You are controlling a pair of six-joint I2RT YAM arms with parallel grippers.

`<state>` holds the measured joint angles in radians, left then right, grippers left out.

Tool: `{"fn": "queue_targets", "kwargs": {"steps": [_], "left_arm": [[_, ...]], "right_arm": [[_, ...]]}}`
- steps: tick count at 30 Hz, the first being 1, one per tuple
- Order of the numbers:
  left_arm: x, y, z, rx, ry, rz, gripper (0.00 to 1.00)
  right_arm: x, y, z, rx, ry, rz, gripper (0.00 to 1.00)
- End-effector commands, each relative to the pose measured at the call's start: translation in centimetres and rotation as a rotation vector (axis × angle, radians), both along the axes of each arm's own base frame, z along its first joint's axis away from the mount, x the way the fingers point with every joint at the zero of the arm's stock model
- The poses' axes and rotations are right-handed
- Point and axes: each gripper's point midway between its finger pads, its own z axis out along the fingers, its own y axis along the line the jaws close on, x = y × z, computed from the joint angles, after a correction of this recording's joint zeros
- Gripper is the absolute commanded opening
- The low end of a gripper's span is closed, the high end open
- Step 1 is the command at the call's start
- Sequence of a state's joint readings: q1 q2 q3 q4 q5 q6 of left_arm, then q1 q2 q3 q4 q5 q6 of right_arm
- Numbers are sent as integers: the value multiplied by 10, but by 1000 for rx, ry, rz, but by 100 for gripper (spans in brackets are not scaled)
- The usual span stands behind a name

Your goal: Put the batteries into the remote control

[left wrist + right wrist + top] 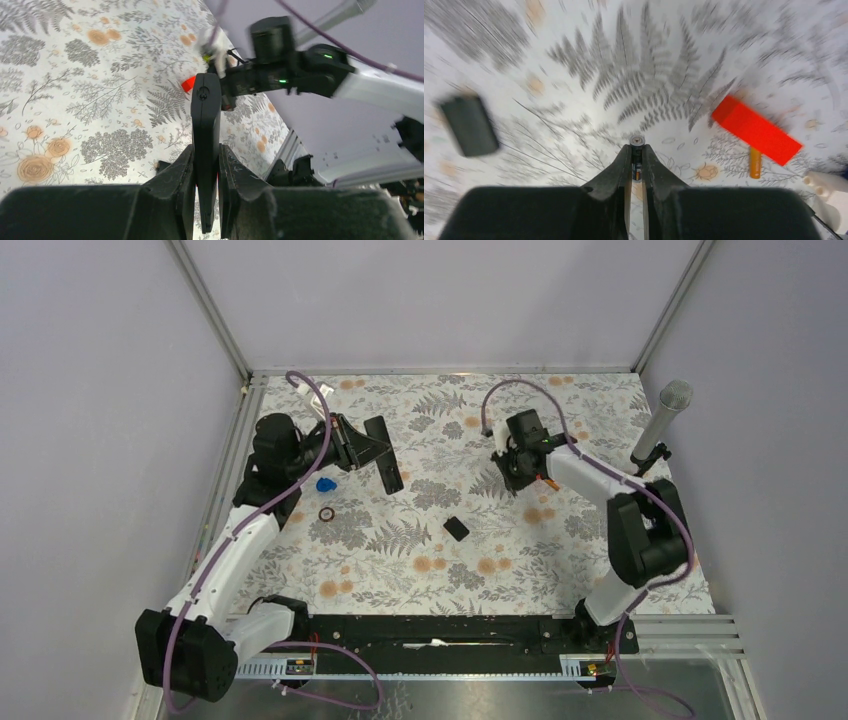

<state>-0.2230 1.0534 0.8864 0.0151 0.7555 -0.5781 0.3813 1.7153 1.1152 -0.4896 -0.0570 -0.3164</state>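
L gripper (206, 148) is shut tight on the remote (205, 115). It pinches the remote's broad faces near the middle. The rest of the black bar sticks out past the fingers & looks lifted off the table (400, 570).

The little black cover (456, 528) lies flat near the middle of the table w/ nothing touching it. The remote is to the left of the cover & farther back, well apart from it.

R gripper (637, 150) is shut too. It has a tiny battery (637, 141) pinched btw its fingertips. The round silver end pokes out at the tip. That pic is blurry, but the battery is lifted off the table. R gripper is to the right of the cover & farther back.

A red block (756, 130) lies flat to the right of the cover, near R gripper. A small orange stick (755, 162) lies just beside the block.

A blue bit (325, 483) & a small ring (326, 513) sit well left of the cover, past the remote. A microphone (662, 420) leans on its stand far right of the cover, by the table edge.
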Motion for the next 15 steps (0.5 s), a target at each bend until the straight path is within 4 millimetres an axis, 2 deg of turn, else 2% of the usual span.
{"fn": "queue_targets", "kwargs": {"steps": [1,4,6,10,12,15], "left_arm": [[24,8,8,-80,-8,139,0],[34,4,6,-128,30,150,0],[37,-2,7,-144,41,127,0],[38,-17,11,-166,49,71,0],[38,-24,14,-193,61,39,0],[35,-35,21,-251,98,-11,0]], "right_arm": [[46,59,104,448,-288,-210,10],[43,87,154,682,-335,-244,11],[33,106,191,839,-361,-218,11],[5,134,259,1069,-436,-163,10],[-9,147,278,1133,-431,-142,10],[-28,171,292,1172,-422,-109,10]]}}
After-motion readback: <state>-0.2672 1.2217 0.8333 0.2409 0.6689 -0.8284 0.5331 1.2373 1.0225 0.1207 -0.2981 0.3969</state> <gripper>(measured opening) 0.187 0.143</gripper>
